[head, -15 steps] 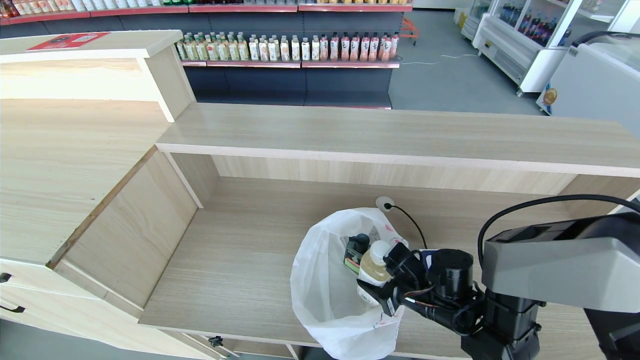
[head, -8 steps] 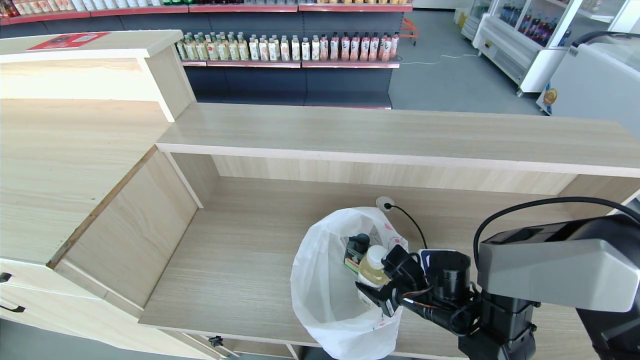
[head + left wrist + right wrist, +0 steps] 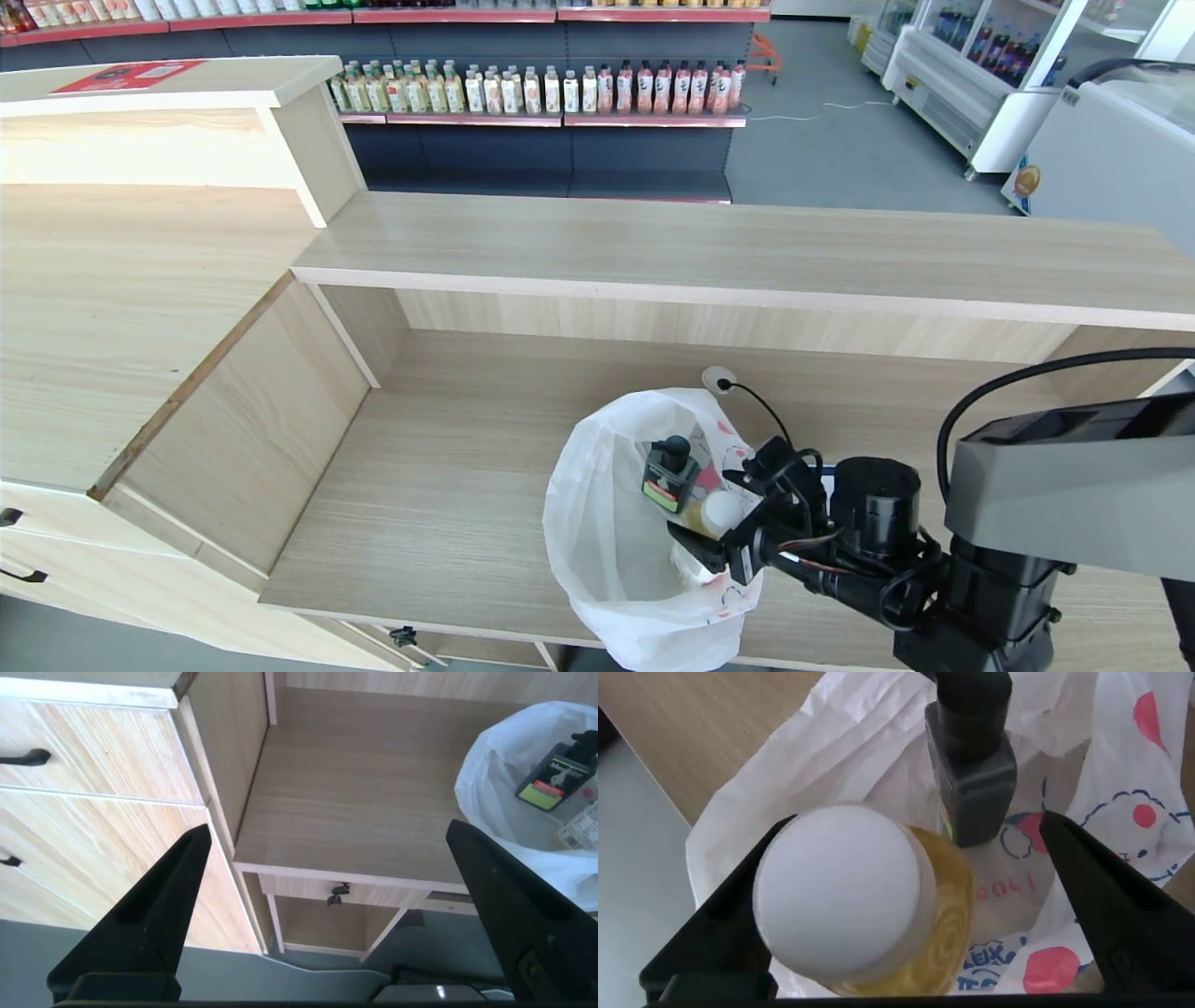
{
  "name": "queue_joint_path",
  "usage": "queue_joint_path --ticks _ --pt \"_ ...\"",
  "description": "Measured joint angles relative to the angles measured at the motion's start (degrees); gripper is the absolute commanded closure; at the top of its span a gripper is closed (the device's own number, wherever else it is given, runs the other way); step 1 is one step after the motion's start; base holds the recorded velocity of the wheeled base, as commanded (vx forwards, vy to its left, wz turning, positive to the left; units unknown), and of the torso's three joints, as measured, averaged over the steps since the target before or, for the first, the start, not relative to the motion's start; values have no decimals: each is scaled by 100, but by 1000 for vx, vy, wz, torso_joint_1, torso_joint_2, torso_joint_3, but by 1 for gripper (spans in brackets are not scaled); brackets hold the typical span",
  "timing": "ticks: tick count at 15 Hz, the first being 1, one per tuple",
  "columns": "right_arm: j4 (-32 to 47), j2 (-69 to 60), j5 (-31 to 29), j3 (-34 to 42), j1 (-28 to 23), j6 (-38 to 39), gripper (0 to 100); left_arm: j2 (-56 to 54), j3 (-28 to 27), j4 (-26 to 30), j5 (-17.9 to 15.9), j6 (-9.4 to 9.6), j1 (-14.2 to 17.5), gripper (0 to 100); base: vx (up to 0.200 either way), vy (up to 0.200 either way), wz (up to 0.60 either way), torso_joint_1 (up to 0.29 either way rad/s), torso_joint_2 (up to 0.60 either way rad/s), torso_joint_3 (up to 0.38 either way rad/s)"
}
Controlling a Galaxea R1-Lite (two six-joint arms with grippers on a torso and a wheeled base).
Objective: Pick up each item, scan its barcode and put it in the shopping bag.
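Two bottles sit in the bag (image 3: 586, 495): a yellow bottle (image 3: 721, 511) with a white cap, and a black bottle (image 3: 669, 471) just beside it. My right gripper (image 3: 708, 515) hangs at the bag's mouth, fingers spread wide either side of the cap, clamping nothing. My left gripper (image 3: 329, 835) gapes empty off the counter (image 3: 355, 793) front.

Light wood counter (image 3: 653, 243); bottle-lined shelves (image 3: 541, 119); grey floor (image 3: 840, 140); freezers (image 3: 971, 93).
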Motion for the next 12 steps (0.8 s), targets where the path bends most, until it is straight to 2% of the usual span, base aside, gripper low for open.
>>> queue_joint_path --ticks 4,6,8,12 --pt "784 -1340 -13 527 -171 532 0 0 0 -2 0 0 0 0 0 0 0 0 0 0" --pt "1193 -2166 -29 833 -428 668 0 0 0 0 0 0 0 0 0 0 0 0 0 0" --pt "1905 -3204 -208 1100 -894 707 0 0 0 -2 0 0 0 0 0 0 0 0 0 0" --pt "3718 -5600 -1002 1665 -2029 767 0 0 0 -2 0 0 0 0 0 0 0 0 0 0"
